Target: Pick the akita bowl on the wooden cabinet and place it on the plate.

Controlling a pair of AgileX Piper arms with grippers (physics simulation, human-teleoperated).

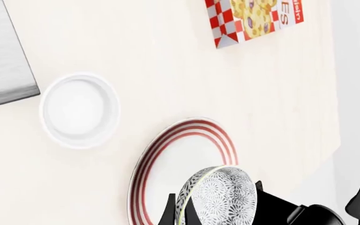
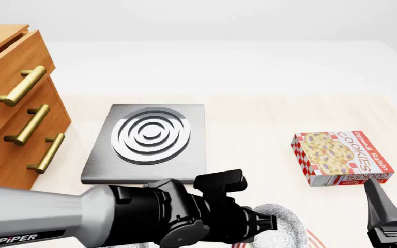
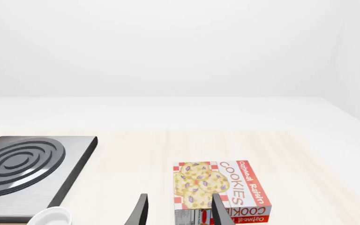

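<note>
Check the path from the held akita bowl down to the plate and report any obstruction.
Nothing visible blocks it: the left gripper holds the akita bowl tilted right over the plate, whose visible surface is bare.

The akita bowl (image 1: 221, 197) looks like glazed ceramic, white under a fine grey-black print. The plate (image 1: 167, 159) is smooth, glossy white with thin red rings, and the ramekin (image 1: 80, 110) is plain white with a soft sheen. The stove (image 2: 147, 142) reads as brushed grey metal with polished silver rings. The wooden cabinet (image 2: 9, 103) shows orange-brown grain and brass-coloured handles. The tabletop (image 2: 254, 129) is pale matt wood. The cookie box (image 2: 340, 157) is printed card.
</note>
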